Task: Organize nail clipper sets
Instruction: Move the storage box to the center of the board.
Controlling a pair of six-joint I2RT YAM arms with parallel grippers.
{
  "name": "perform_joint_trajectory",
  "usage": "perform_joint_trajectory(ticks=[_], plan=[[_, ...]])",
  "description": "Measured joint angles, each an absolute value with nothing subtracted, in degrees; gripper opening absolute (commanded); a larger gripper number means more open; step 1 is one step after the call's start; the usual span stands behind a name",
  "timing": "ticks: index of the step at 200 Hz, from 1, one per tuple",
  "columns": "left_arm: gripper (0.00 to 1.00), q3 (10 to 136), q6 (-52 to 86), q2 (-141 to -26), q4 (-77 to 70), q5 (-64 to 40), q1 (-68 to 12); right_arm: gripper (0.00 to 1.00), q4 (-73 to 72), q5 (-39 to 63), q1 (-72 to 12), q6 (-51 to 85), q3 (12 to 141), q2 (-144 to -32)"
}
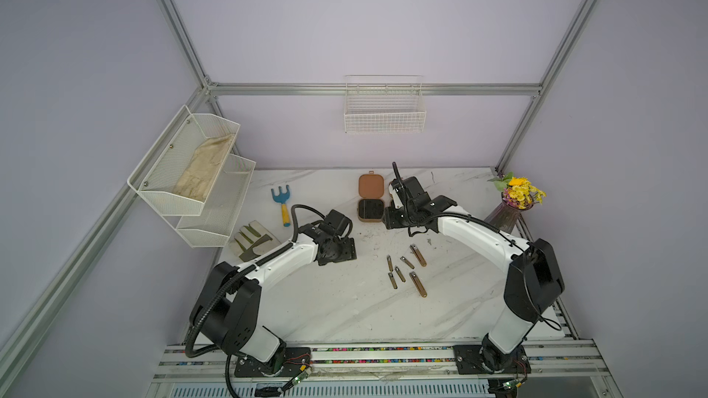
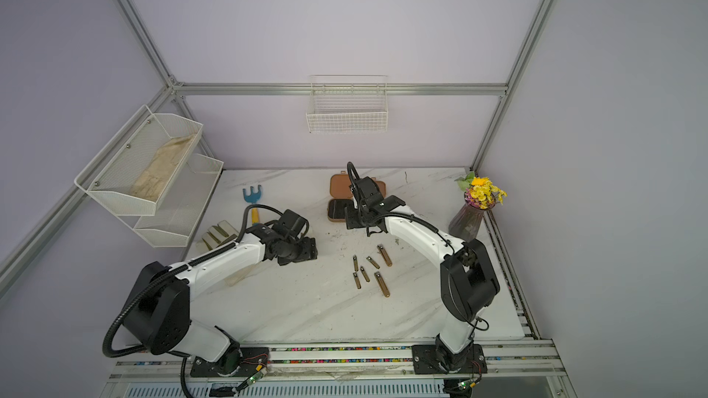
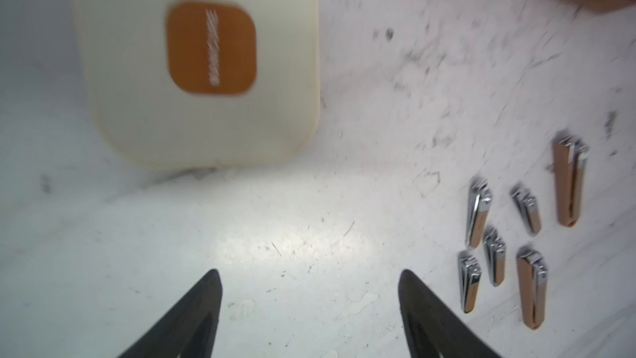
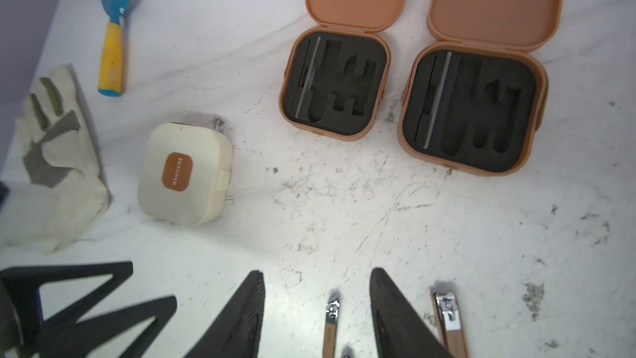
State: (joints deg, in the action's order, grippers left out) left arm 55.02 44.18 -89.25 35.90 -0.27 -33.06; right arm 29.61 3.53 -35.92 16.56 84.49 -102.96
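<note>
1. Plainly shut, the smooth rounded-square cream case (image 4: pixel 186 173) sits on the scuffed marble surface (image 4: pixel 344 208); two brown cases (image 4: pixel 335 84) lie open, foam-lined
2. Slim metal clippers (image 3: pixel 531 287) lie loose nearby
3. Left claw (image 3: pixel 309 272) and right claw (image 4: pixel 316 270) are released, empty

White-shelled arms (image 1: pixel 285 258) with black joints (image 1: pixel 532 281), ribbed black cables (image 1: pixel 293 223) — dark, tapered gripper fingers (image 3: pixel 186 325).

- Pale lilac walls (image 1: pixel 364 13) on three sides, edged with aluminium rails (image 1: pixel 375 89).
- White wire basket (image 1: pixel 384 118) on back wall, well beyond right gripper (image 4: pixel 316 272), higher up.
- Two-tier white mesh shelf (image 1: pixel 168 155) on side wall, outboard of left gripper (image 3: pixel 309 274); beige cloth (image 1: pixel 207 170) in upper tier.
- White marble-look tabletop (image 1: pixel 337 312) under both grippers, scuffed; glare patch (image 3: pixel 292 246) just ahead of left gripper.
</note>
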Motion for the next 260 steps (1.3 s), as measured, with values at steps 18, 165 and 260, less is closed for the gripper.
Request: perform_joint_trajectory(ticks=[18, 165, 260], plan=[[0.77, 53.2, 46.4, -92.2, 34.2, -0.5, -33.5, 0.37, 30.4, 2.4, -35.7, 16.0, 89.3, -109.6], [0.75, 59.1, 42.3, -100.5, 27.5, 8.4, -23.3, 0.32, 32.1, -7.7, -33.4, 19.0, 110.5, -133.6], [0.77, 62.5, 39.5, -103.4, 27.9, 9.0, -20.6, 0.11, 31.7, -7.7, -33.0, 20.4, 111.5, -136.1]])
